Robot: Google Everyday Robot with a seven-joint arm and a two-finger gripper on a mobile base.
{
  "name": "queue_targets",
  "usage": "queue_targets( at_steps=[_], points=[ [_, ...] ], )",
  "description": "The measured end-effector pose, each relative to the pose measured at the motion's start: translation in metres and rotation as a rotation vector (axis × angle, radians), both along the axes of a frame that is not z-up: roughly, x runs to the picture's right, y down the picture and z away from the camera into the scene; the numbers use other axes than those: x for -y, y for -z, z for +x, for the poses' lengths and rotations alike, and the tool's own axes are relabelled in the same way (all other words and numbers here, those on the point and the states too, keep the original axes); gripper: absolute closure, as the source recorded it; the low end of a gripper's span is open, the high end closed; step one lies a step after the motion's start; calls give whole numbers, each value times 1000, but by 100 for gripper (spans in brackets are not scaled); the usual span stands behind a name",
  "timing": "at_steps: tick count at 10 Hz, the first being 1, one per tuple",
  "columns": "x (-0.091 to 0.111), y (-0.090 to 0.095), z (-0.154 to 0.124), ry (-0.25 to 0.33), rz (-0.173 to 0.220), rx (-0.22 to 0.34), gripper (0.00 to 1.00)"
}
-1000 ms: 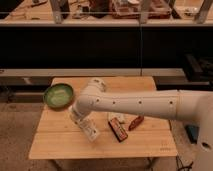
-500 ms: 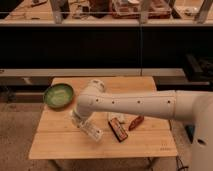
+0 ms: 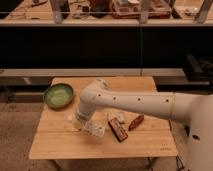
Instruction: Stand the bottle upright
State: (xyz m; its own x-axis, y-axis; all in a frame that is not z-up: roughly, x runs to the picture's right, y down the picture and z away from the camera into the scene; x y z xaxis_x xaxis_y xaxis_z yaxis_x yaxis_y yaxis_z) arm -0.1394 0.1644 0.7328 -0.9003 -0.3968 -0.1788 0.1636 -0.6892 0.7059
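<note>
My claw (image 3: 80, 121) hangs low over the wooden table (image 3: 55, 142), at the left end of the cluster of small things near the table's middle. I cannot tell how it stands or whether it has anything in it; my own wrist hides that part.

The white shape just to the right of my claw and a little nearer the front edge is part of my own hand, not the bottle. I judge I must take the bottle near one end and swing the other end up, and the space to the right is tight.

Right of my claw sits a white packet (image 3: 116, 117), with a dark bar (image 3: 118, 131) just nearer and a reddish-brown piece (image 3: 135, 122) beyond. A green bowl (image 3: 58, 95) rests well apart at the far left.
</note>
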Motion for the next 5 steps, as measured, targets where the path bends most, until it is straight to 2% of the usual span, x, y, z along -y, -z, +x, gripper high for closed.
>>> queue_targets(
  at_steps=[3,5],
  points=[
    [1,-2,0,4,11,20,99],
    [12,-9,-4,-49,78,54,99]
  ],
)
